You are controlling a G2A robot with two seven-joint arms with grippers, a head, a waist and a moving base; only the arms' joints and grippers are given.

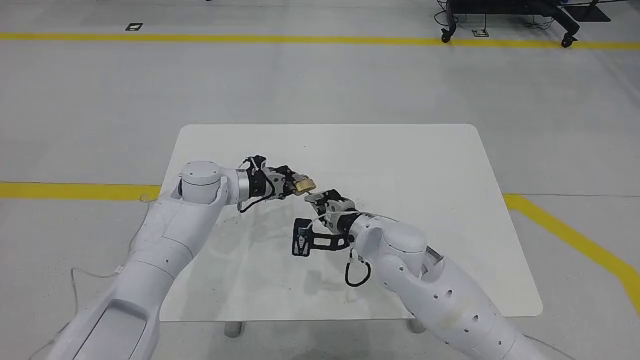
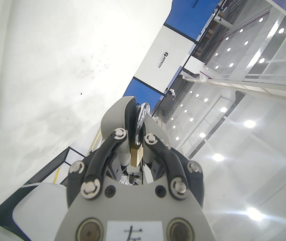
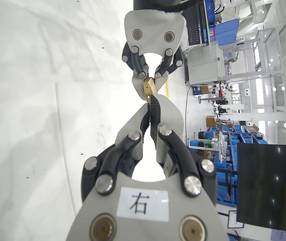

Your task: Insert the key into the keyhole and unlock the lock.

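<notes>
Left end effector (image 2: pixel 138 116) is clamped tight on the brass lock (image 3: pixel 149 88). Right end effector (image 3: pixel 151 102) is pinched fully shut, its tips right up against the lock's end.

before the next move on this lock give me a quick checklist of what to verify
1. Lock gripped by the left gripper: ok, fingers shut on it.
2. Right gripper shut, tips against the lock's end: ok.
3. Key seated in the keyhole: cannot tell, anything held is hidden between the pads.
4. Grippers in line, nose to nose: ok in the right wrist view.
5. Lock off the table: ok, held in the air between the arms.
</notes>
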